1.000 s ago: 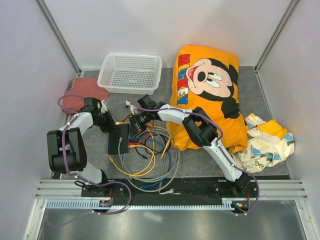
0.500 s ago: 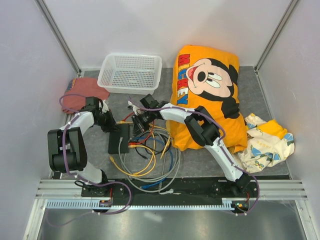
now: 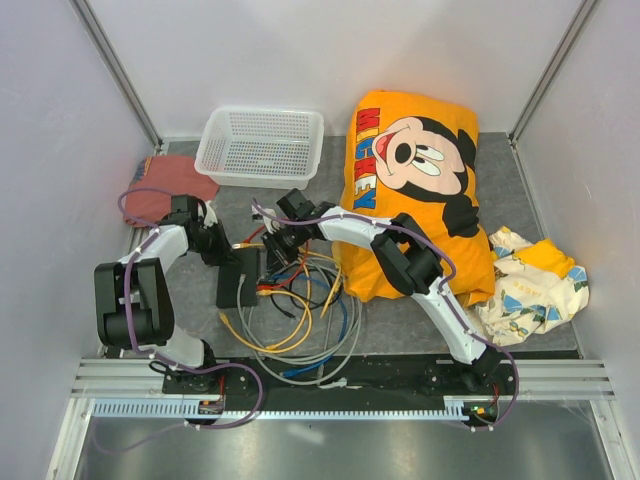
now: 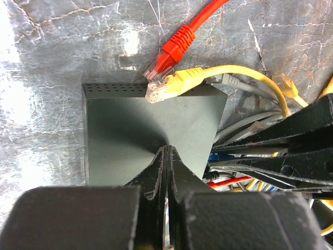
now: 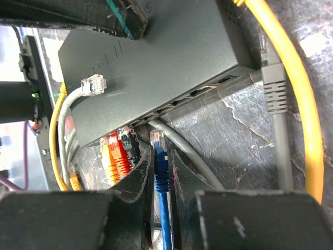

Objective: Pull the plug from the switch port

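Our right gripper [image 5: 157,174] pinches the blue plug [image 5: 159,155], which lies along its fingers with the tip facing the switch [image 5: 156,57] port row [image 5: 174,101] just ahead. Our left gripper [image 4: 165,156], pressed together, rests atop the switch.

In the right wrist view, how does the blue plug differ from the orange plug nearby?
The blue plug sits between the right gripper's fingers; nothing grips the orange plug. The blue plug's clear tip shows whole, just short of the switch; the orange plug's tip reaches the socket row, though I cannot tell whether it is seated. Both are cable plugs at the switch's socket side.
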`<state>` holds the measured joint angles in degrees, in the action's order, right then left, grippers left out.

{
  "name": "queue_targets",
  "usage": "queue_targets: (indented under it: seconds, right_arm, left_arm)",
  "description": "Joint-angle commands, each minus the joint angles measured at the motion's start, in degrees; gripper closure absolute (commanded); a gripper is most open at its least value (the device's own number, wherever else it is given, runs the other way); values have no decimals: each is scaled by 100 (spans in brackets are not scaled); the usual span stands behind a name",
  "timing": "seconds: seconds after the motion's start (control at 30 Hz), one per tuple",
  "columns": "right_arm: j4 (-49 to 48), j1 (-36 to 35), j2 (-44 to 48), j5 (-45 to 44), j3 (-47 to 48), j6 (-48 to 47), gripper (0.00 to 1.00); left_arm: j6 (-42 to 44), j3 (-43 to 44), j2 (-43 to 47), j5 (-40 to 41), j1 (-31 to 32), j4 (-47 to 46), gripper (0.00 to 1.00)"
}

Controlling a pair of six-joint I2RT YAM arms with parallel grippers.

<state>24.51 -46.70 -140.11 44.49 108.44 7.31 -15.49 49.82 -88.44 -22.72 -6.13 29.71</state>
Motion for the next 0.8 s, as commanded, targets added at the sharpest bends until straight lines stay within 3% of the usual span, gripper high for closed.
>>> queue_targets:
  seconds: [0.0,0.33,0.5,0.77]
  right_arm:
    - [958,29,-95,-889,-183,-687,100]
    - [1117,380,1047,-810,352,-1565,100]
    - [1073,416,1460,-1240,1019,-2302,100]
    - [1012,433,934,-2066,2487,-2709,100]
  left_arm:
    - [274,-25,-15,163,33,131,98]
    - [362,-16,29,49,42,131,98]
    - [380,-25,99,-4,33,122,99]
    - [397,-69,240,-31,33,114,99]
